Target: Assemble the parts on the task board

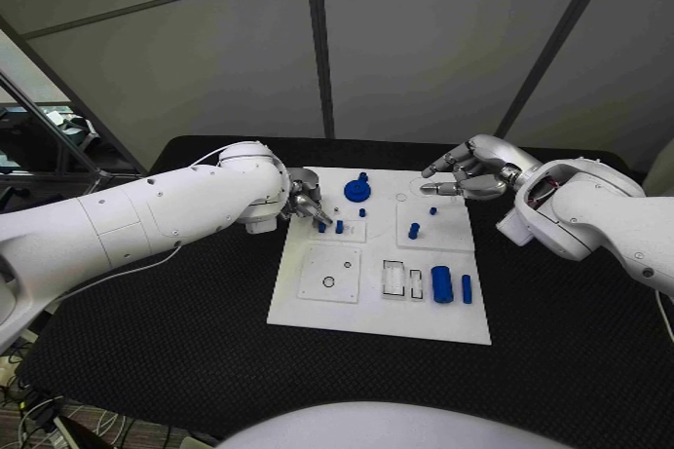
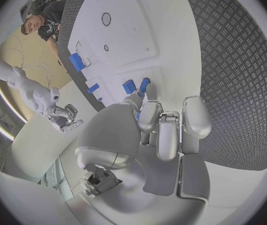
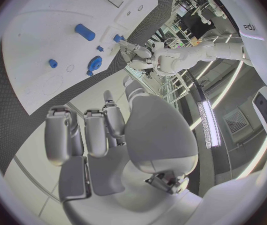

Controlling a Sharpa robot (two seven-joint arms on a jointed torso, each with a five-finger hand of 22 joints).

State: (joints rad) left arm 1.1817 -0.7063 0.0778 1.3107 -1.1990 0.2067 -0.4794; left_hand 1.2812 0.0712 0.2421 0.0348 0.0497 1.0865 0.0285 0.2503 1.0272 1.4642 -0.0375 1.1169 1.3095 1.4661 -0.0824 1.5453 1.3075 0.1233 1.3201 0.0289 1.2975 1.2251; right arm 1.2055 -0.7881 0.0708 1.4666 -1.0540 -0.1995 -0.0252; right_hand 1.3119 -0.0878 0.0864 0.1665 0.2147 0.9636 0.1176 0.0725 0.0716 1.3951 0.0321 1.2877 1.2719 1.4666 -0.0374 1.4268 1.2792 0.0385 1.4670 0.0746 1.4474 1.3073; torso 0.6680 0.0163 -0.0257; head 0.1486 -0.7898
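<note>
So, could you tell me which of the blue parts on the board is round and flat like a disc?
The blue disc at the task board's far edge, between the two hands; the other blue parts are pegs or cylinders.

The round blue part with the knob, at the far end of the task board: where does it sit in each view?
Head view: the round blue part stands near the board's far edge, between the two hands.
Left wrist view: I cannot pick it out; other small blue parts lie by the fingers.
Right wrist view: it lies on the board beyond the fingers, near the board's edge.
Shared landmark: the left hand, close beside it.
</note>
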